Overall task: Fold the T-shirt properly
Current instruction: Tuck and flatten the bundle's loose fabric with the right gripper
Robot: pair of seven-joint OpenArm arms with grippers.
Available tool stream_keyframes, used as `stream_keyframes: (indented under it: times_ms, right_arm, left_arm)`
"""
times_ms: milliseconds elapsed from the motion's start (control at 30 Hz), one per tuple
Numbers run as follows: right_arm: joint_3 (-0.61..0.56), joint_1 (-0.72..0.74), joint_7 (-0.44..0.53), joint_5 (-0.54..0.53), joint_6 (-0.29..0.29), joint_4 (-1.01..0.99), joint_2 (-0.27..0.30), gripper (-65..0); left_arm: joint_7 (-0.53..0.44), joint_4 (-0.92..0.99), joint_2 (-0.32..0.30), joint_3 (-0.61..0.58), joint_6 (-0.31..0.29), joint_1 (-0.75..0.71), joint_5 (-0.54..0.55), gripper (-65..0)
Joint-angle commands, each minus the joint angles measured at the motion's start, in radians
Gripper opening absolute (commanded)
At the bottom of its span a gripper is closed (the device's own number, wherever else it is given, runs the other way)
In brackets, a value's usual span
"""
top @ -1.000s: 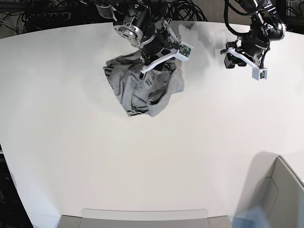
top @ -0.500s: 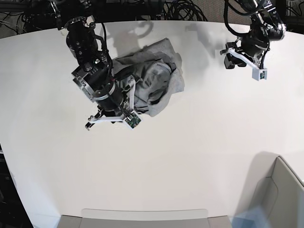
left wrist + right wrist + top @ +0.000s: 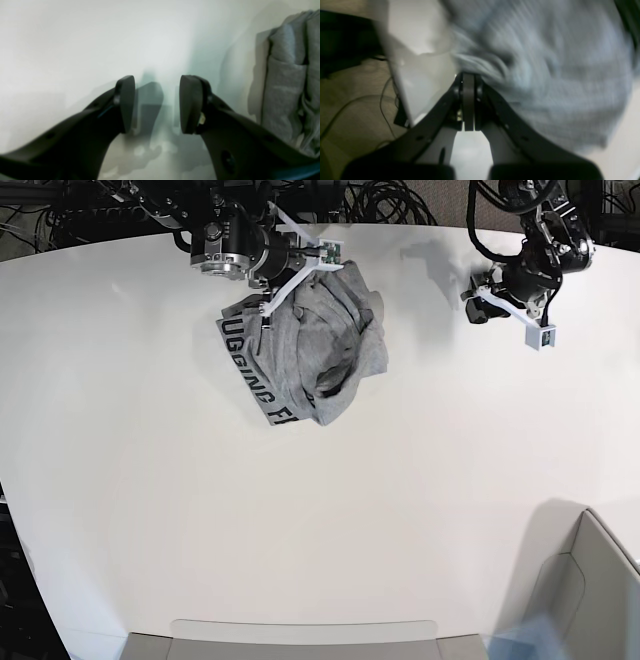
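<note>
Right gripper (image 3: 262, 315) back at T-shirt (image 3: 305, 360)

We seem to be in a robotics lab: a bare white table (image 3: 320, 510), black cable bundles (image 3: 390, 202) heaped behind it

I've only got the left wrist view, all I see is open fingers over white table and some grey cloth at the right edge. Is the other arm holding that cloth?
Observer: No. The right gripper is shut on nothing above the T-shirt.
Operator: Is the shirt spread flat?
Observer: No, it lies crumpled, with black lettering showing along one edge.
Operator: Where is it on the table?
Observer: Near the table's far edge. The left gripper hangs apart from it.
</note>
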State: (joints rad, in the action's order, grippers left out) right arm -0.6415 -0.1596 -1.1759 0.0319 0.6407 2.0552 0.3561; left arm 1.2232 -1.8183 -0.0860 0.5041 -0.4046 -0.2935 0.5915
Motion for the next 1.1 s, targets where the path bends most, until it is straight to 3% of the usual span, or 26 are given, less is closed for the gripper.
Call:
stream_keyframes:
  times_ms: [0, 100, 300, 400, 467, 567, 800, 933, 1067]
  right_arm:
    - [-0.022, 0.030, 0.026, 0.003, 0.011, 0.015, 0.005, -65.0]
    - [-0.076, 0.082, 0.058, 0.003, 0.011, 0.015, -0.015, -65.0]
    - [-0.076, 0.148, 0.098, 0.003, 0.003, 0.014, -0.114, -65.0]
    - [-0.007, 0.165, 0.100, -0.005, 0.001, 0.012, -0.125, -65.0]
    - [0.073, 0.188, 0.100, -0.071, 0.001, -0.003, -0.125, -65.0]
    - [0.211, 0.216, 0.093, -0.154, -0.055, -0.087, -0.136, -65.0]
    - [0.223, 0.176, 0.090, -0.158, -0.071, -0.172, -0.124, -65.0]
    - [0.075, 0.150, -0.002, -0.160, -0.066, -0.140, -0.110, -65.0]
    - [-0.108, 0.153, -0.003, -0.163, -0.066, -0.104, -0.096, -65.0]
  left_arm:
    - [-0.018, -0.008, -0.007, -0.003, -0.004, 0.015, 0.014, -36.3]
    - [-0.018, 0.016, -0.005, -0.003, -0.004, 0.018, 0.017, -36.3]
    - [-0.018, 0.021, -0.005, 0.001, -0.004, 0.018, 0.017, -36.3]
    - [-0.018, 0.021, -0.005, 0.001, -0.004, 0.018, 0.017, -36.3]
    - [-0.018, 0.021, -0.005, 0.001, -0.004, 0.018, 0.017, -36.3]
    - [-0.018, 0.021, -0.005, -0.002, -0.004, 0.018, 0.017, -36.3]
    - [-0.018, 0.021, -0.005, -0.005, -0.004, 0.018, 0.017, -36.3]
    - [-0.018, 0.021, -0.005, 0.000, -0.004, 0.018, 0.017, -36.3]
    - [-0.018, 0.021, -0.005, -0.005, -0.004, 0.018, 0.017, -36.3]
